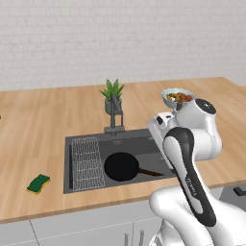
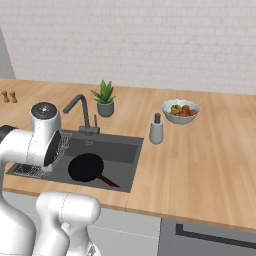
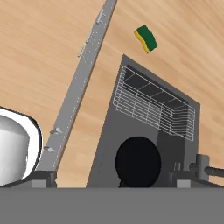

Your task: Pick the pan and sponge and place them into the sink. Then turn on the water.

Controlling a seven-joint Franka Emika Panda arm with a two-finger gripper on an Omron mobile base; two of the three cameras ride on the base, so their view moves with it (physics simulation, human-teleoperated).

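Pan first: the round black frying pan [image 1: 122,166] with its thin dark straight handle already lies on the floor of the large dark grey rectangular sink [image 1: 144,144], so I judge that part of the task done. In my hand view it sits at six o'clock, right under me, near the basin's middle. My end effector [image 3: 111,178] hangs above the sink, its two dark tips spread wide with nothing between them.

Going outward in that same view, the white wire grid rack [image 3: 153,104] stands in the basin at about one o'clock of the pan, just beside it. Beyond the rack and past the sink's rim, near twelve o'clock, the small rectangular sponge [image 3: 146,38], green on top over a yellow layer, lies flat on the wooden counter [image 3: 39,52], well apart from me. From the left base view it rests at about nine o'clock of the sink, near the counter's front edge.

Farther back, the dark grey faucet [image 1: 115,113] rises behind the basin, with a small green potted plant [image 1: 112,93] just behind it and a pale bowl of food [image 1: 177,97] off at two o'clock. No stream falls from the spout.

The sponge is the step in hand, I think. Next I would swing over it, line my tips across its short sides, descend and close. Being small and soft, it calls for a centred grip.
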